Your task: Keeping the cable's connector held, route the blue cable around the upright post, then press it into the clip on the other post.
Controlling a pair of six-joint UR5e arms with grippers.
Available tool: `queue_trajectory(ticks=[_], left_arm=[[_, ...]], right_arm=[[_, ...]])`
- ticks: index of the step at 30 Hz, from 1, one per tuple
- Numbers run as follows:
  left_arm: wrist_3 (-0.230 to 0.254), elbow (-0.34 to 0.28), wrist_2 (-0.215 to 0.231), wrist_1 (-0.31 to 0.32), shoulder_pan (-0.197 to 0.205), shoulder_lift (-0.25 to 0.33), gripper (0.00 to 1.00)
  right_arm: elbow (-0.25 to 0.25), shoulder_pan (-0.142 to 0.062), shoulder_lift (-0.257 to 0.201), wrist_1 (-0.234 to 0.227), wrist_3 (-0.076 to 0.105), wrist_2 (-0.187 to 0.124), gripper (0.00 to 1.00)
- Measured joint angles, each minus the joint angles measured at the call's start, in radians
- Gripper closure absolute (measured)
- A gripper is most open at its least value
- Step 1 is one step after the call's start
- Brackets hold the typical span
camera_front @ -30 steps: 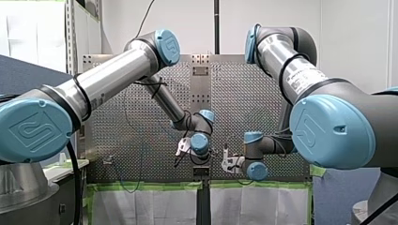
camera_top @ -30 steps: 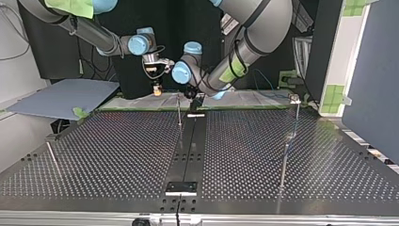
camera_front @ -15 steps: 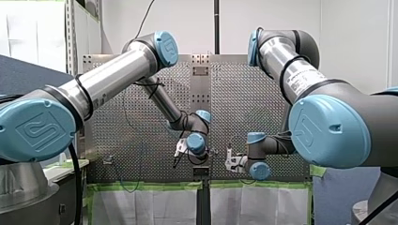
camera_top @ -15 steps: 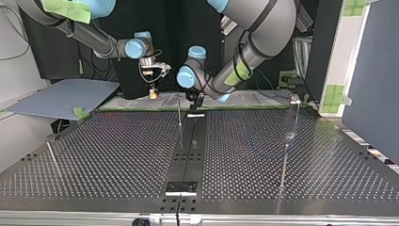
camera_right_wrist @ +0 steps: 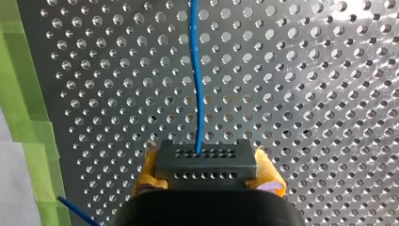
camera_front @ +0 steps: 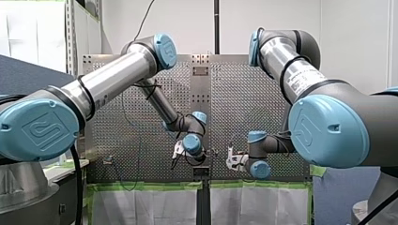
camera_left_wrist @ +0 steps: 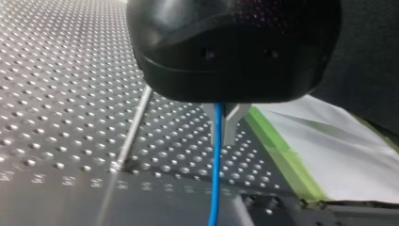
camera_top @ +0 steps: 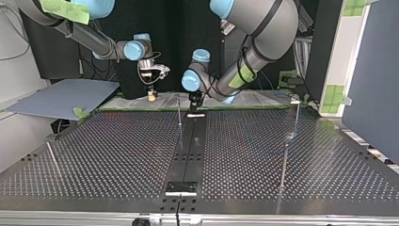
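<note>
**Barely under way: connector gripped, routing yet to come**

Clamped between the yellow pads (camera_right_wrist: pixel 269 177) of my right hand (camera_right_wrist: pixel 207 178) is the dark connector (camera_right_wrist: pixel 205 159). The blue cable (camera_right_wrist: pixel 196 84) leaves the connector's face and runs straight ahead of that hand over the perforated table (camera_right_wrist: pixel 306 94).

My left hand (camera_left_wrist: pixel 222 134) is closed too. Its two metal fingers (camera_left_wrist: pixel 234 123) pinch the cable, which hangs down from the fingertips. Just beside this hand, off to one side of the fingers, stands the thin upright post (camera_left_wrist: pixel 134 128). The cable is apart from it and not led around it.

Further out, well apart from both hands, the other post (camera_top: pixel 294 117) carries what I take to be the small clip (camera_top: pixel 295 99) at its top. As far as I can make out, something blue reaches it.

My reading is that only the standing condition is met: the connector is held, and the cable is also gripped further along. Both working steps are left. The cable has to go round the near post, then across to the far post to be pressed into the clip.
</note>
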Motion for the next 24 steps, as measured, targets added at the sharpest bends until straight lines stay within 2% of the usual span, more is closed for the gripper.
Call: queue_trajectory(ticks=[12, 24], left_arm=[[-0.003, 0.0, 0.034, 0.008, 0.019, -0.011, 1.0], [-0.019, 0.024, 0.067, -0.007, 0.047, -0.011, 1.0]], right_arm=[[-0.014, -0.008, -0.001, 0.002, 0.003, 0.003, 1.0], [-0.042, -0.029, -0.001, 0.012, 0.01, 0.0, 1.0]])
